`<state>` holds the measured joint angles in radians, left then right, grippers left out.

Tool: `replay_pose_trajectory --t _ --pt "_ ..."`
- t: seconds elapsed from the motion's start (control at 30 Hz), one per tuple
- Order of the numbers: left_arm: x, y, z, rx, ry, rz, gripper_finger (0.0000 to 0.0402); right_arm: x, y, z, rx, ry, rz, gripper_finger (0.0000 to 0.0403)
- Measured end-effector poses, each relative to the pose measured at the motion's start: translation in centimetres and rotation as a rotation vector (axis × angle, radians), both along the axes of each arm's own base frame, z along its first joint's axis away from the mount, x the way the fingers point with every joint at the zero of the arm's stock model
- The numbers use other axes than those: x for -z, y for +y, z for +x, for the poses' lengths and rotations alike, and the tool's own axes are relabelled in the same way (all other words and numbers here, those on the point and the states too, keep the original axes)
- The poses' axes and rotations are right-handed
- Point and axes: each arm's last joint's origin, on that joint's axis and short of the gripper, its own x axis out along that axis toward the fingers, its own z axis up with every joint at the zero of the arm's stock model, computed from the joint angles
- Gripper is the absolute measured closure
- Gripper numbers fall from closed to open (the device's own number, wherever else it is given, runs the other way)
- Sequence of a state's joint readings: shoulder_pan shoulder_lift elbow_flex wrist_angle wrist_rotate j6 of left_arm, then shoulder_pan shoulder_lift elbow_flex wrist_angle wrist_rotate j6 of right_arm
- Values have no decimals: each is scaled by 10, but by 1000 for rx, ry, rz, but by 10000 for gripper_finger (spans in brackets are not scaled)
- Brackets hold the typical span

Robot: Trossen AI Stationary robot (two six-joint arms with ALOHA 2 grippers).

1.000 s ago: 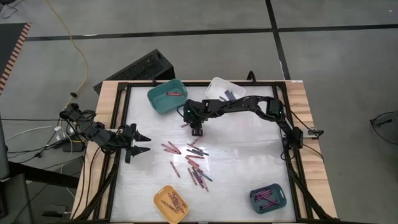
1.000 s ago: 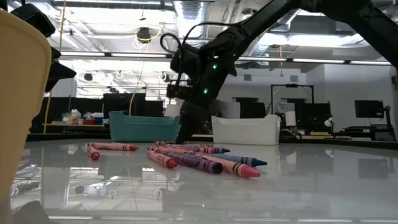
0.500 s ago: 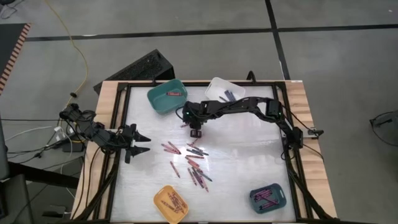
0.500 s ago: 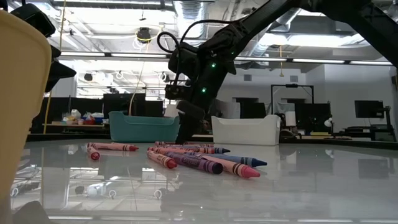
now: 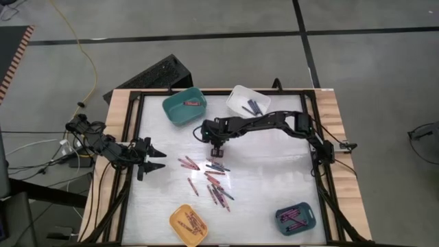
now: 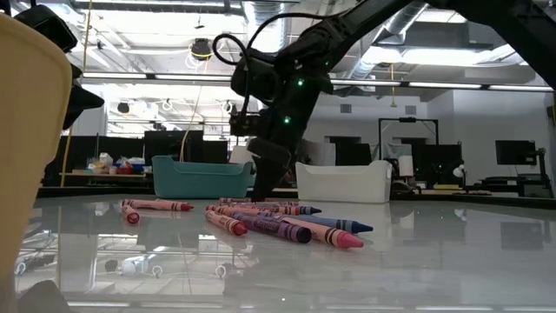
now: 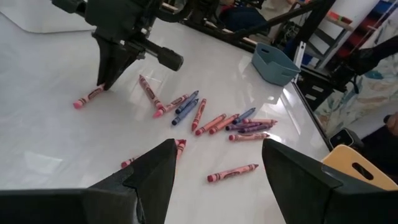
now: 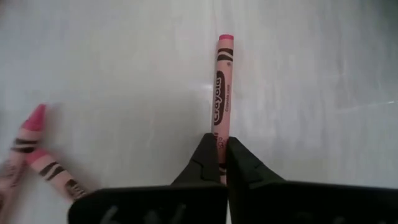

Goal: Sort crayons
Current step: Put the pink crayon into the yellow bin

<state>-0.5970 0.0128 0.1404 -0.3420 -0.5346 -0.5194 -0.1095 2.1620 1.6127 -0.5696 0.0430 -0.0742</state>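
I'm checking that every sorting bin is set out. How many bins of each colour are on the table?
Teal bin: 1
White bin: 1
Yellow bin: 1
Blue-grey bin: 1
Total: 4

Grey floor (image 5: 206, 34) with dark seams, yellow cable (image 5: 88, 62); open ceiling (image 6: 174, 26) with strip lights, ducts

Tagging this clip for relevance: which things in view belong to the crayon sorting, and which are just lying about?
Part of the job:
- loose crayons mid-table
- pink crayon, pinched by the right gripper
- teal bin, white bin, yellow bin, blue-grey bin, each holding crayons
- left gripper, open, waiting at the table's left

Lying about:
- yellow cable on the floor
- dark case behind the table
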Motion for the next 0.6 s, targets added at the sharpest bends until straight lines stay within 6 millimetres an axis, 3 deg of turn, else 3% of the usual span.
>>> replay_pose_trajectory --t 0.17,0.37,0.6 --pt "0 0 0 4 1 -2 174 -24 25 -4 -37 -54 23 400" --pt "0 0 0 3 1 -10 174 -79 69 -10 -88 -243 34 401" --pt "0 0 0 0 2 -26 174 -106 161 -12 -302 -493 97 401"
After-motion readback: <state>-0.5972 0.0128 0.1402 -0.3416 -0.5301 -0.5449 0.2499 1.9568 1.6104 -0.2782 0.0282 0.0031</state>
